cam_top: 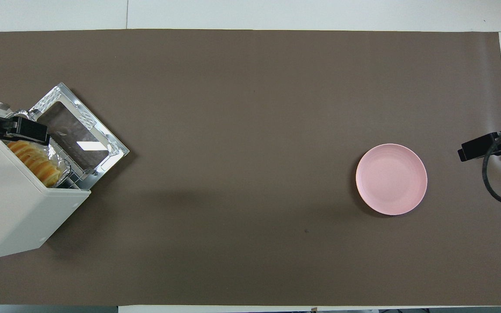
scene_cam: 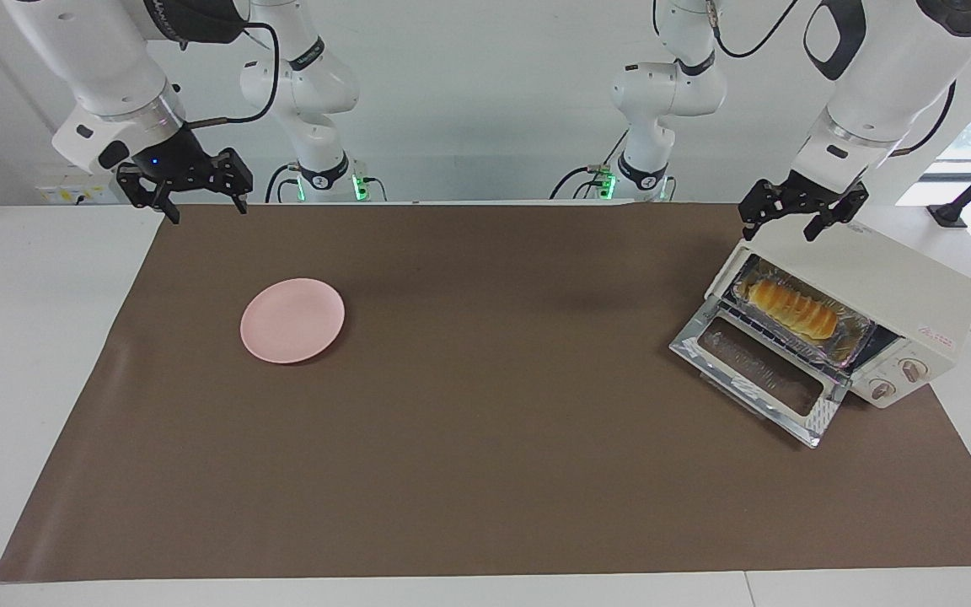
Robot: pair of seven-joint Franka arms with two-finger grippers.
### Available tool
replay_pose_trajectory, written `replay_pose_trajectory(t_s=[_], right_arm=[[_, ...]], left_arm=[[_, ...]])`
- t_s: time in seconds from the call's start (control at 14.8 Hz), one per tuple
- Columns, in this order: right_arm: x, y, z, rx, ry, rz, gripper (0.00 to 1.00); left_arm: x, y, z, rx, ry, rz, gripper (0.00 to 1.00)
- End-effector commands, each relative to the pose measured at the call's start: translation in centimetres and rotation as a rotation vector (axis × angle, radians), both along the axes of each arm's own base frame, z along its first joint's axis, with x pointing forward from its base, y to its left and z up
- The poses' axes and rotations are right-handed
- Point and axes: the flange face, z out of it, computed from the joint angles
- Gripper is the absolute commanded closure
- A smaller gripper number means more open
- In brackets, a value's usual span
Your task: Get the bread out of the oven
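1. L gripper (scene_cam: 797,221): up in the air over the oven's top edge, above the door opening, at approx 3 o'clock on the mat in the facing view. Fingers spread apart, holding nothing.
2. R gripper (scene_cam: 203,206): hangs over the mat edge at the robots' end, approx 10 o'clock in the facing view. Fingers spread, empty; arm waits.
3. Oven (scene_cam: 890,291): cream-white box at the L arm's end of the table, turned at an angle on the brown mat (scene_cam: 485,438). Knobs (scene_cam: 898,378) sit on its front panel beside the opening.
4. Bread (scene_cam: 791,308): golden ridged loaf inside the oven, lying in a crinkled foil tray (scene_cam: 844,346) on the rack. In the overhead view it shows at approx 9 o'clock, just under the L gripper's fingertips; not touched.
5. Oven door (scene_cam: 759,378): dropped open, glass facing up, resting low in front of the opening.
6. Pink plate (scene_cam: 292,320): bare, on the mat toward the R arm's end, well apart from the oven, approx 9 o'clock from mat centre in the facing view.
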Motion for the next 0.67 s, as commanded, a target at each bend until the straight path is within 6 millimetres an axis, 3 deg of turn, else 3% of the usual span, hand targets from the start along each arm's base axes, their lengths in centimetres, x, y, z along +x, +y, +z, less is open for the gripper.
replay_pose_trajectory(t_s=[0.0, 0.34, 0.54, 0.61], right_arm=[[-0.2, -0.3, -0.2, 0.014, 0.012, 0.012, 0.0], [-0.2, -0.3, -0.2, 0.014, 0.012, 0.012, 0.0], [-0.2, -0.3, -0.2, 0.014, 0.012, 0.012, 0.0], [-0.2, -0.2, -0.2, 0.014, 0.012, 0.014, 0.0]], left_arm=[[0.0, -0.2, -0.2, -0.014, -0.007, 0.002, 0.0], [0.0, -0.2, -0.5, -0.014, -0.019, 0.008, 0.0], [1.1, -0.1, -1.0, -0.007, -0.042, 0.09, 0.0], [2.0, -0.2, -2.1, -0.003, -0.043, 0.149, 0.0]])
